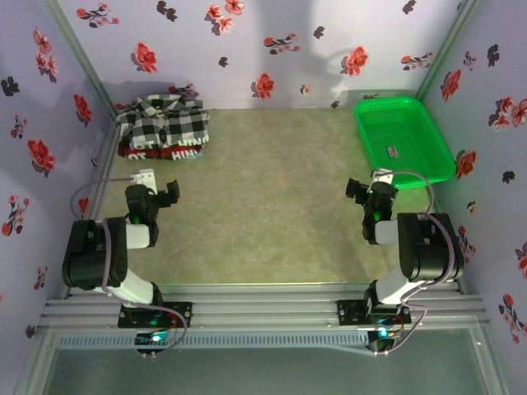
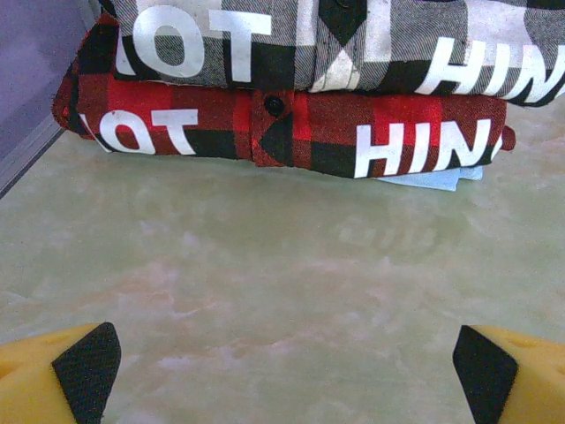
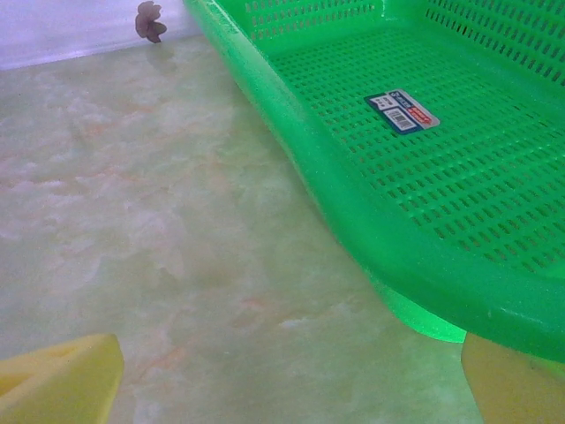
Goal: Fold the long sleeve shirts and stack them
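Black-white checked shirt (image 1: 173, 123), red-black plaid shirt (image 2: 388, 132)

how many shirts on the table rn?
2, both folded in one pile at the far-left corner: the black-and-white checked shirt on top, the red-and-black plaid shirt under it. A pale blue scrap peeks out beneath; cannot tell what it is.

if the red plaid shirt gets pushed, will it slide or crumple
Likely crumples first: the red plaid shirt is soft folded cloth. The checked shirt resting on top may shift separately. The table looks smooth, so some sliding is plausible.
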You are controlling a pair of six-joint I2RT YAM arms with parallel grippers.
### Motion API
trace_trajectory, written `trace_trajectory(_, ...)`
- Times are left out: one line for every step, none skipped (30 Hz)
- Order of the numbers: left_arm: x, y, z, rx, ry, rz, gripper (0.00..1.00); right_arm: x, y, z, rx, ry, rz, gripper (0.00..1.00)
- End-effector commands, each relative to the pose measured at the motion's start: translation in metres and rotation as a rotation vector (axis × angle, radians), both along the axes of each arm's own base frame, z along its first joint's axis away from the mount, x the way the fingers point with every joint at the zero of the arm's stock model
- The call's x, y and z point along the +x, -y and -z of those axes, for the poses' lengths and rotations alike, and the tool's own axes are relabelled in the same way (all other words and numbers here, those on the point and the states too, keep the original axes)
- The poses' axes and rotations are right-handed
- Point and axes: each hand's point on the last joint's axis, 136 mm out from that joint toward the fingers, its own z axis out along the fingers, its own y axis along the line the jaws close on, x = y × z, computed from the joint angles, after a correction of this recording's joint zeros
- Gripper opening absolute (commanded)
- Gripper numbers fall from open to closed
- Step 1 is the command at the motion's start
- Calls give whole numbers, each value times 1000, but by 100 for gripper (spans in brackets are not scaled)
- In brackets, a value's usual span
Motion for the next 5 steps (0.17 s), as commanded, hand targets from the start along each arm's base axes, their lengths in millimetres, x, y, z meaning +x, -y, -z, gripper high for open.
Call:
trace_trajectory(3,1,-4,26,10,8,100,6,-2,-7,-10,16,-14,99)
trace_trajectory(3,1,-4,26,8,7,100,5,-2,-7,-10,15,-14,99)
trace_trajectory(3,1,-4,26,9,8,100,5,-2,-7,-10,19,-16,99)
trace_trajectory(3,2,-4,27,9,9,100,4,-2,-9,-11,27,-16,99)
trace_trajectory(3,2,-4,27,7,8,100,4,-2,-9,-12,28,-17,99)
